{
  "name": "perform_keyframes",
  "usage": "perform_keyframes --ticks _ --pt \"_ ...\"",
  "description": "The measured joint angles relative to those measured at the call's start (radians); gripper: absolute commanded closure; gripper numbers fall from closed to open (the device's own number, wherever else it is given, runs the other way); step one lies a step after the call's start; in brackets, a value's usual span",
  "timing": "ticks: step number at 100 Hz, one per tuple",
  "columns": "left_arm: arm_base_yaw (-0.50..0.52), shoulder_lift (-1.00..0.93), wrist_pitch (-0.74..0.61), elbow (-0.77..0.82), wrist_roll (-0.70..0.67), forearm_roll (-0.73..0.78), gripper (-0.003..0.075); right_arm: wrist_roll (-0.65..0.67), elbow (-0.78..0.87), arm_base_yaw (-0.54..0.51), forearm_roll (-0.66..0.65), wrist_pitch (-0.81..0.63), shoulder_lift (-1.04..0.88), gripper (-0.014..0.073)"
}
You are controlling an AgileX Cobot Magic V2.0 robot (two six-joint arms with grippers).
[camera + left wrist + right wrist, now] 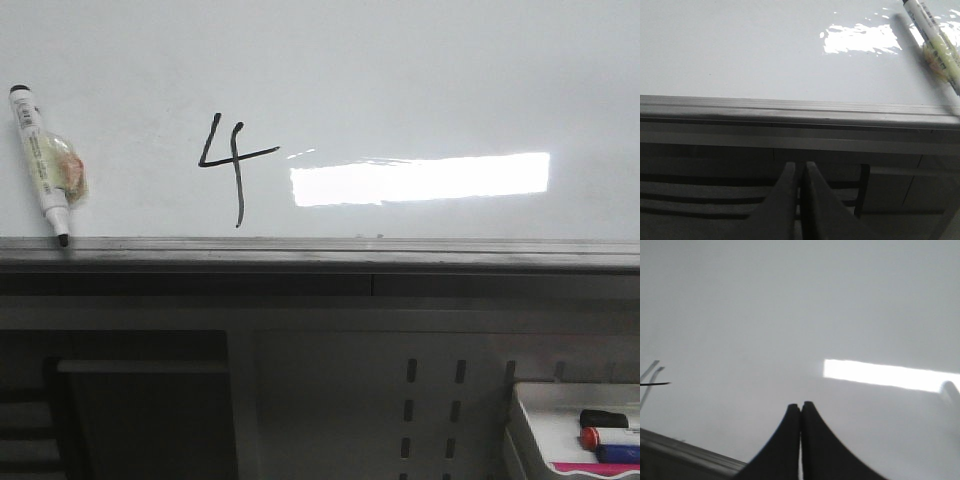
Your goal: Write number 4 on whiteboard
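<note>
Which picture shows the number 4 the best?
The front view: the whole number 4 shows there, black on the whiteboard, with slanted stroke, crossbar and long tail. The right wrist view catches only part of it at the picture's left edge, the tops of both upright strokes and the crossbar's right end. The left wrist view shows none of it.

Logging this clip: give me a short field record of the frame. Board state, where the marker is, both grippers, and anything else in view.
board: whiteboard, glossy, bright glare patch right of centre
writing: number 4, thin black strokes, open top, long tail ending above the rail
marker: black-capped marker leaning on the board at far left, tip on the grey rail
left gripper: shut, holding nothing, below the rail
right gripper: shut, holding nothing, facing the board
other: white tray at lower right with spare markers
</note>
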Motion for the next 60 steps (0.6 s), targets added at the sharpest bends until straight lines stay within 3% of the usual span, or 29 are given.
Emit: perform_keyframes --ticks 18,40,60 --pt "0.000 0.000 0.000 0.000 0.000 0.000 0.0741 0.000 0.098 -0.144 0.070 -0.007 0.000 0.0659" --pt "0.000 0.000 0.000 0.000 0.000 0.000 0.0741 0.002 0.185 -0.205 0.112 0.013 -0.020 0.0659" --pt "0.000 0.000 0.000 0.000 0.000 0.002 0.0741 0.002 0.185 -0.254 0.117 0.144 -0.125 0.0659"
